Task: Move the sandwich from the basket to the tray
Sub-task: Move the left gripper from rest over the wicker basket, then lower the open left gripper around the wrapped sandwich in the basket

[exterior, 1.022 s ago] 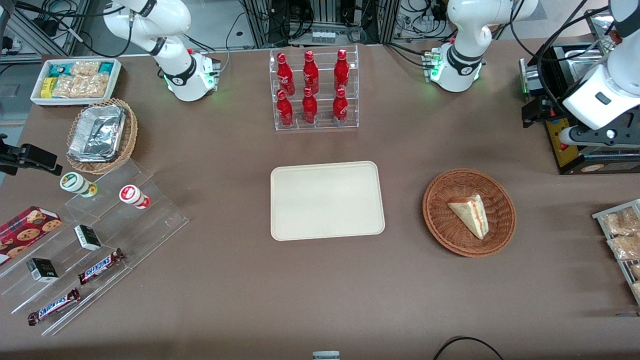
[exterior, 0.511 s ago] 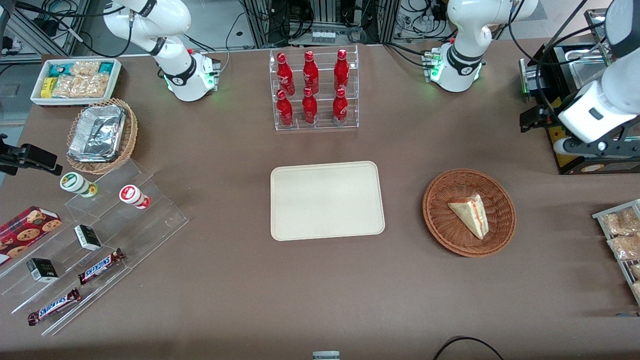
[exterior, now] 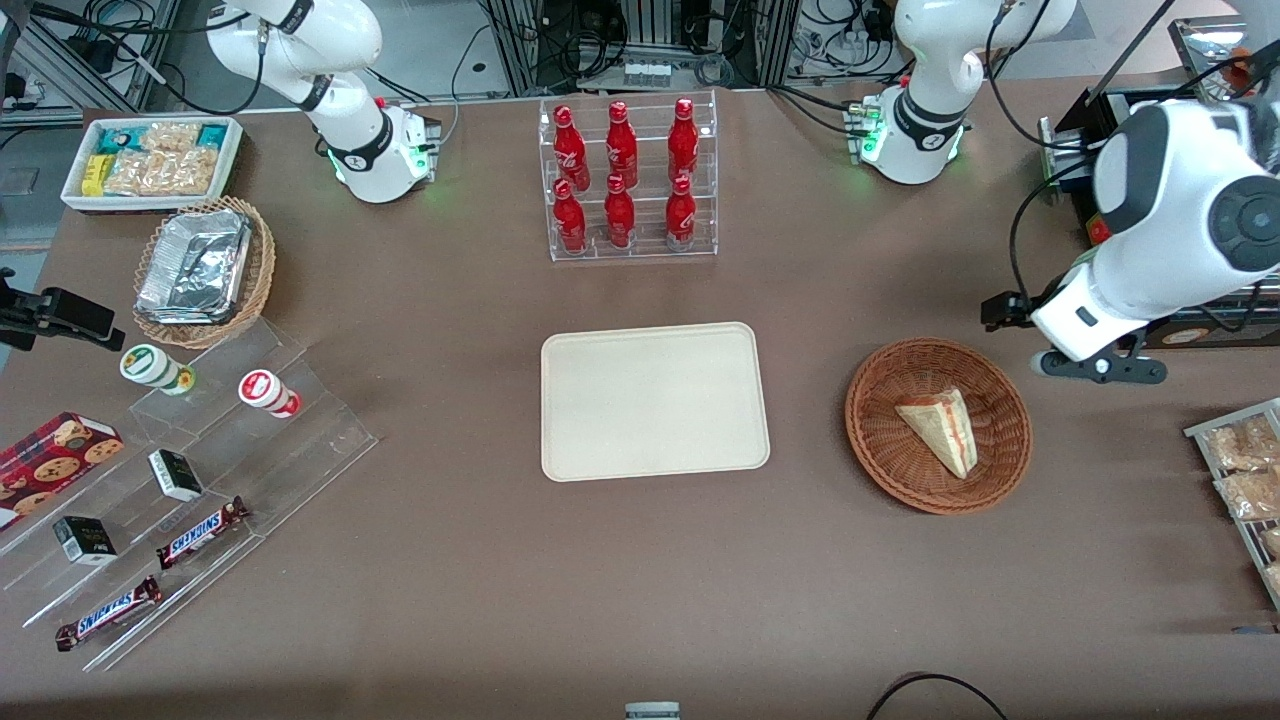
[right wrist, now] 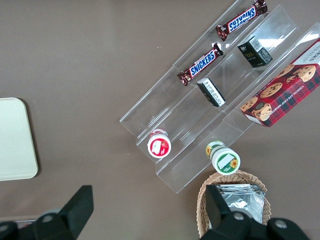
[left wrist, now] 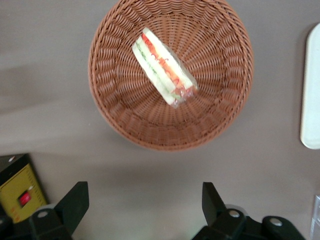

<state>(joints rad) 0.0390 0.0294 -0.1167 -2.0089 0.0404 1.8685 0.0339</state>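
Watching the arm, you see it has swung in from the table's edge; the tray lies bare; the basket holds the sandwich untouched; your gripper, fingers spread, now hovers just beside the basket.

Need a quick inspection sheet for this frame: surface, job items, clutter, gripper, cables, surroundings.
Surface: brown table, no spills seen.
Job's things: sandwich lies in the basket; tray holds nothing, beside the basket toward the parked arm's end.
Clutter: rack of red bottles farther from the front camera than the tray; foil containers, snack bin, clear stand with candy bars at the parked arm's end; packets at the working arm's end.
Gripper: gripper open, holding nothing, above the table beside the basket, not yet over the sandwich.
Cables: black cable at the table edge nearest the front camera.
Surroundings: equipment racks and wiring past the table.
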